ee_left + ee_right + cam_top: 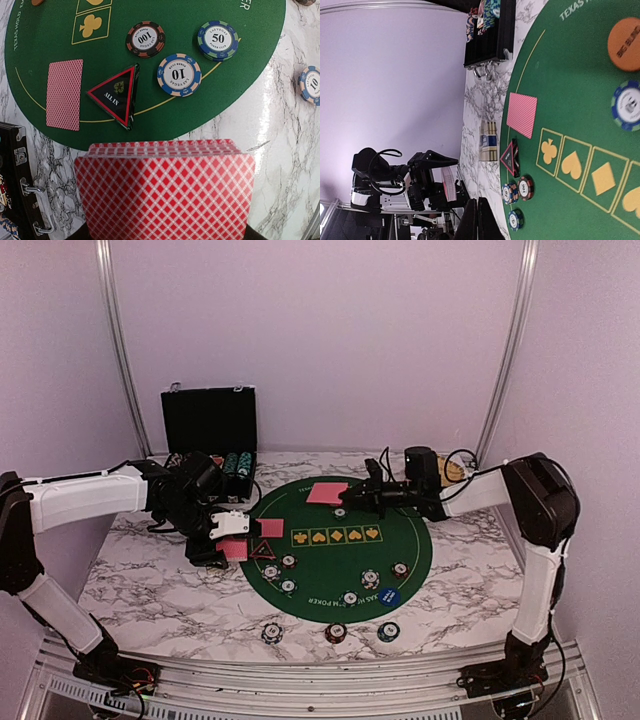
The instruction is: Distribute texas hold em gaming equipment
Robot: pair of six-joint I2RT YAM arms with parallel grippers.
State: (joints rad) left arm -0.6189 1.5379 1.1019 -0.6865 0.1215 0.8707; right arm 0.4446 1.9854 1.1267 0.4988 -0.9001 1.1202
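Observation:
My left gripper (224, 538) is shut on a deck of red-backed playing cards (165, 190), held over the marble just off the green mat's left edge; the deck hides its fingers. To the right of the deck lie the red-black triangle marker (116, 95), a single face-down card (64, 94) and chips marked 100 (145, 38), 10 (179, 74) and 50 (217, 40). My right gripper (478, 216) is shut on a red-backed playing card, hovering low over the mat's far side. An orange button (626, 44) and a blue button (389, 595) lie on the mat.
The open black chip case (208, 435) stands at the back left with chips in it. A card box (488, 141) lies on the marble beside the triangle marker. Three chips (336, 632) sit on the marble past the mat's near edge. A woven basket (455, 470) is behind the right arm.

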